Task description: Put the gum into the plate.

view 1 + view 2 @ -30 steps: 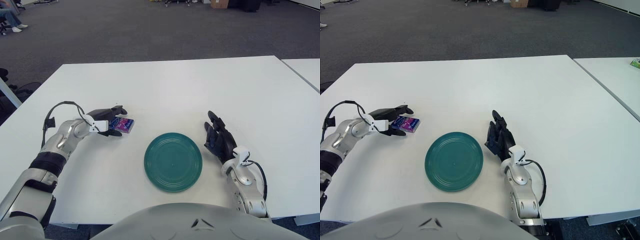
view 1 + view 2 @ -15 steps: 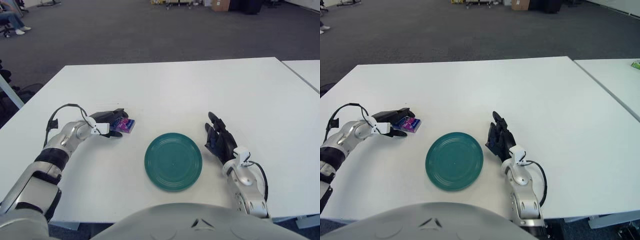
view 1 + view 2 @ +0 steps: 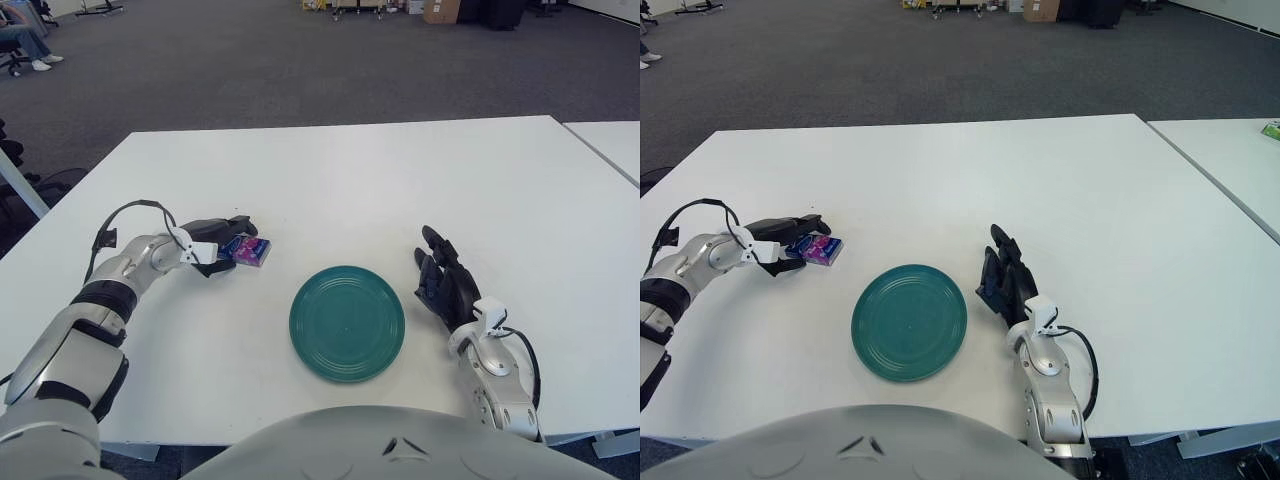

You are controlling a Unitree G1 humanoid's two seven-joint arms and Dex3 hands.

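A small blue and purple gum pack [image 3: 247,250] lies on the white table, left of the green plate [image 3: 347,322]. My left hand [image 3: 222,243] is at the pack's left side, its dark fingers [image 3: 228,227] reaching over and around it, with the pack resting on the table. The plate is bare and sits near the table's front edge. My right hand [image 3: 446,286] rests just right of the plate with its fingers spread, holding nothing.
The white table [image 3: 400,190] extends far back and to the right. A second white table [image 3: 610,140] stands at the right, with a small green object [image 3: 1270,127] on it. Grey carpet lies beyond.
My left hand has shifted slightly around the gum pack, which stays in the same place. The right hand has barely moved.
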